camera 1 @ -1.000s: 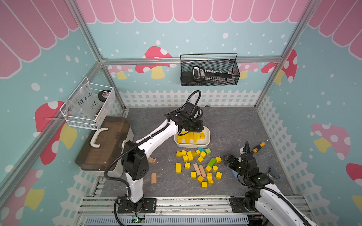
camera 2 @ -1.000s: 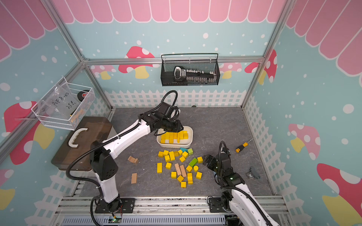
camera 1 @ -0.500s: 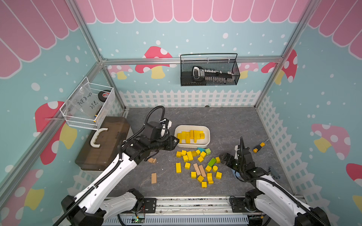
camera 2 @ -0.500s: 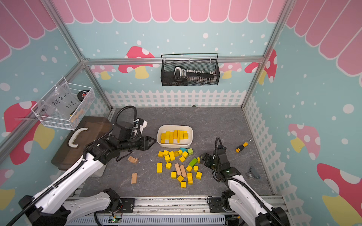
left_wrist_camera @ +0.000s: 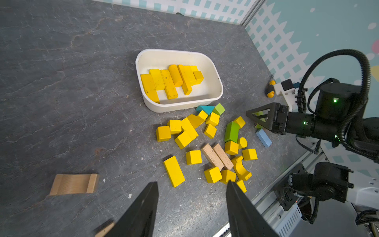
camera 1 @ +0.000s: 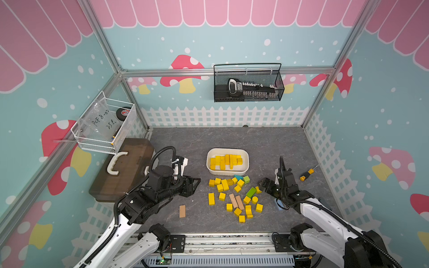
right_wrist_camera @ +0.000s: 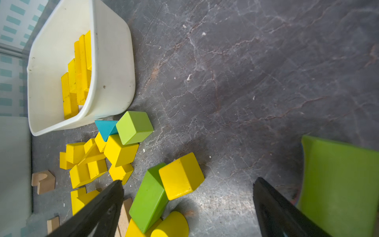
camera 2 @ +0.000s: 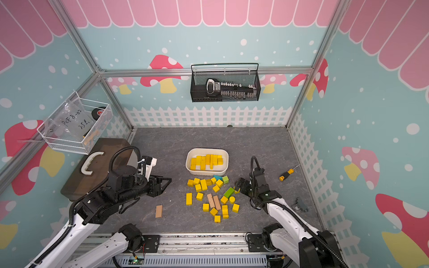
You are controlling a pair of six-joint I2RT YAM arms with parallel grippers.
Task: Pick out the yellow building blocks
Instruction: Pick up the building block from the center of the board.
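Yellow building blocks [camera 1: 224, 184] are in two lots. About ten lie packed in the white tub [camera 1: 227, 172] mid-desk. The rest are loose on the grey desk [camera 1: 267, 143] just in front of the tub, on the robot's side.

The loose lot is mixed with a green bar [camera 1: 251, 192], a green cube [camera 1: 246, 179], a teal wedge [camera 1: 238, 177] and two tan bars [camera 1: 236, 201] side by side.

Left jaws are open and empty, high over the desk left of the loose pile, pointing at it but apart from it. In the left wrist view the long yellow bar [left_wrist_camera: 174, 171] sits just ahead of the gap between them.

Right jaws are wide open and empty at the right edge of the pile. A yellow cube [right_wrist_camera: 181, 175] leaning on the green bar lies right ahead between them; cannot tell if it is touched.

A blurred green shape [right_wrist_camera: 338, 184] sits beside one right jaw, cannot tell what it is. A lone tan block [camera 1: 182, 211] is near the left jaws. A screwdriver [camera 1: 306, 172] is off right, well apart.
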